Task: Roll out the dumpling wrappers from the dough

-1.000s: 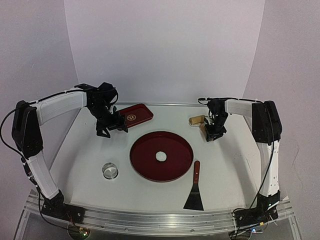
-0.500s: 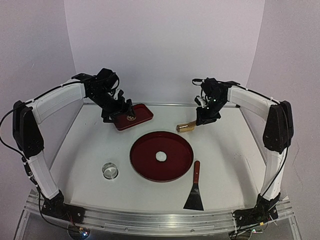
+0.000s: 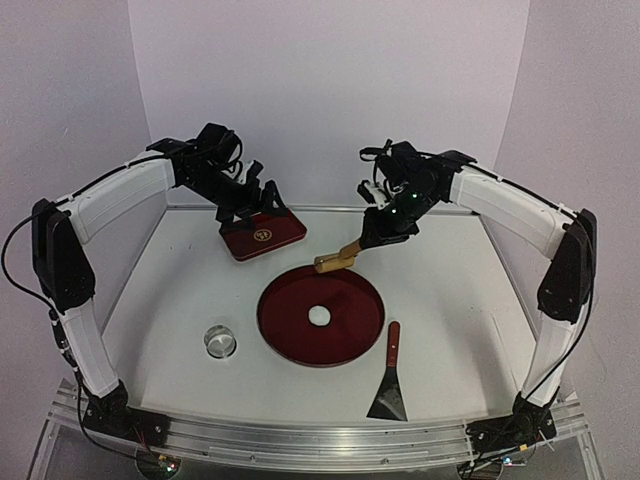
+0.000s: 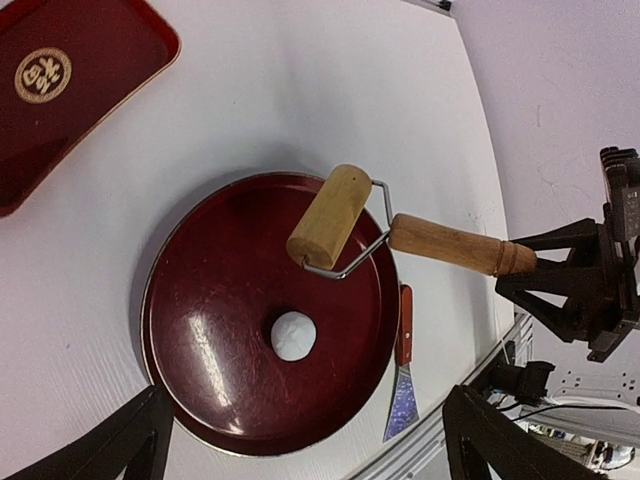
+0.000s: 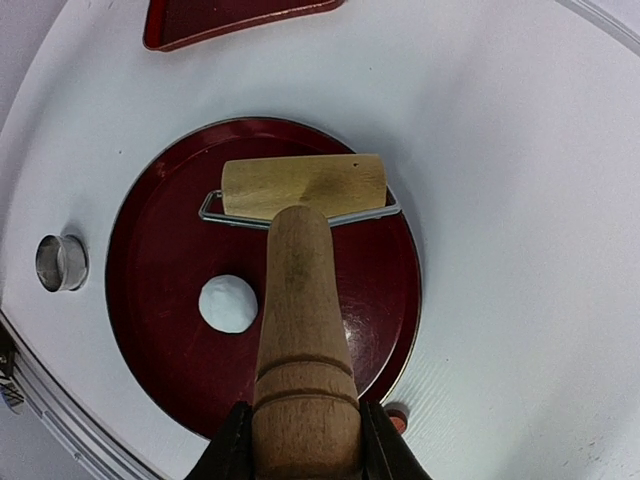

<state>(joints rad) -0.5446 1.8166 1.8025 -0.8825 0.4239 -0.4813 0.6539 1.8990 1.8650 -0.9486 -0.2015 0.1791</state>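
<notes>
A small white lump of dough [image 3: 319, 316] [image 4: 293, 335] [image 5: 229, 303] lies at the centre of the round red tray [image 3: 350, 300] [image 4: 220, 350] [image 5: 160, 260]. My right gripper [image 3: 383, 228] [image 5: 305, 440] is shut on the handle of a wooden roller [image 3: 335, 261] [image 4: 329, 215] [image 5: 303, 185]. The roller's drum hangs in the air over the tray's far part, apart from the dough. My left gripper [image 3: 250, 205] [image 4: 305, 400] is raised at the back left with its jaws open and nothing between them. No dumpling wrappers are in view.
A rectangular red tray [image 3: 262, 233] [image 4: 60, 90] [image 5: 230, 20] lies at the back, under the left gripper. A metal ring cutter [image 3: 219, 341] [image 5: 60, 262] stands left of the round tray. A red-handled scraper [image 3: 390, 375] [image 4: 402, 370] lies to its front right.
The right arm lifted the roller off the table at the back right and carried it left over the round tray. The left gripper rose and moved right, over the rectangular tray.
</notes>
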